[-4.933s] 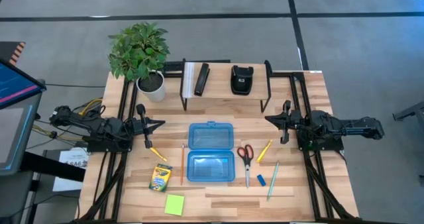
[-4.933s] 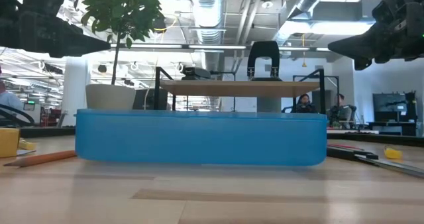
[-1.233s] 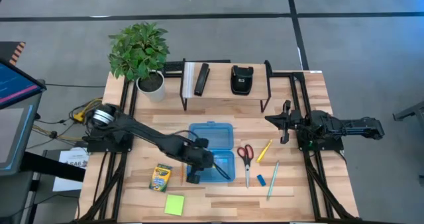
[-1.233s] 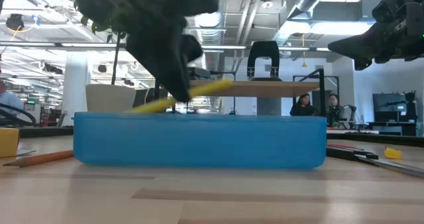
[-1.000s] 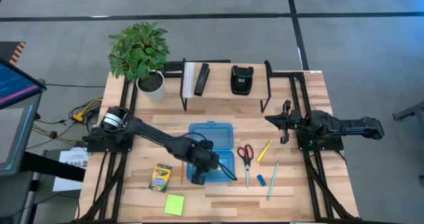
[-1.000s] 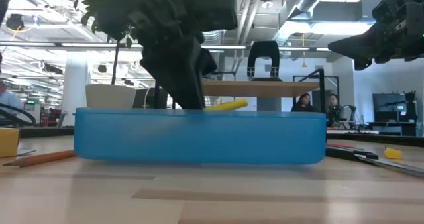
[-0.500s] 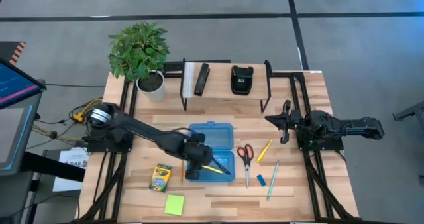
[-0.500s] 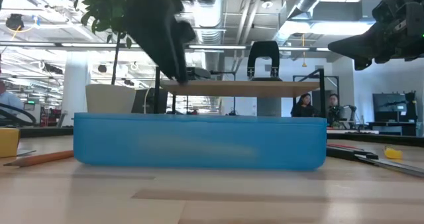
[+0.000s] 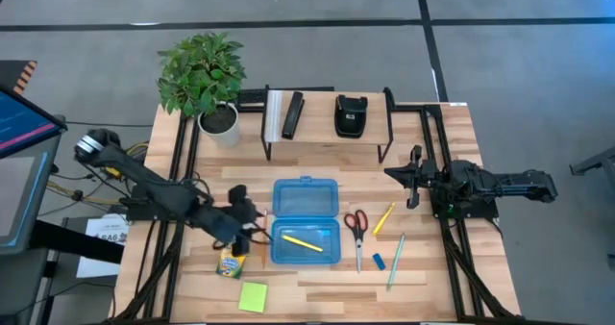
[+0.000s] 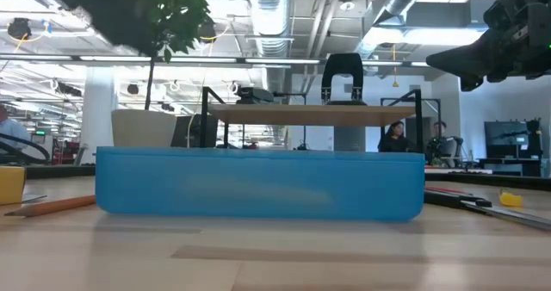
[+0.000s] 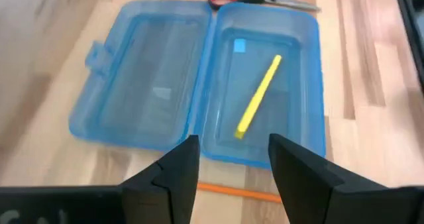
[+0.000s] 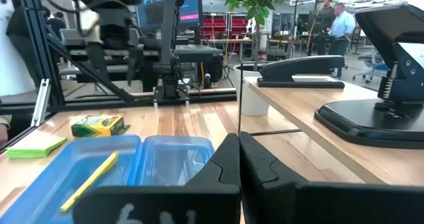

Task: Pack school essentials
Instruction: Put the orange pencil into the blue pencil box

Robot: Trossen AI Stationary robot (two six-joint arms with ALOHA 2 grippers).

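Note:
The blue translucent case (image 9: pixel 306 220) lies open on the table, and a yellow pencil (image 9: pixel 301 241) lies in its near tray, also in the left wrist view (image 11: pixel 258 97). My left gripper (image 9: pixel 252 225) is open and empty, hovering just left of the case, above the orange pencil (image 11: pixel 238 191) and the crayon box (image 9: pixel 232 262). Right of the case lie the red-handled scissors (image 9: pixel 356 231), a second yellow pencil (image 9: pixel 384 217), the light-blue pen (image 9: pixel 395 260) and the blue eraser (image 9: pixel 379 262). The lime sticky pad (image 9: pixel 253 296) lies near the front edge. My right gripper (image 9: pixel 415 178) waits shut at the right.
A potted plant (image 9: pixel 204 75) stands at the far left. A black-framed shelf (image 9: pixel 327 123) at the back carries a black stapler (image 9: pixel 292 113) and a black hole punch (image 9: pixel 351 114). People show in the room beyond the table (image 10: pixel 396 134).
My left gripper has let go of the yellow pencil, which now lies flat in the case's near tray. The gripper has then risen and drawn back toward the table's left edge, clear of the case.

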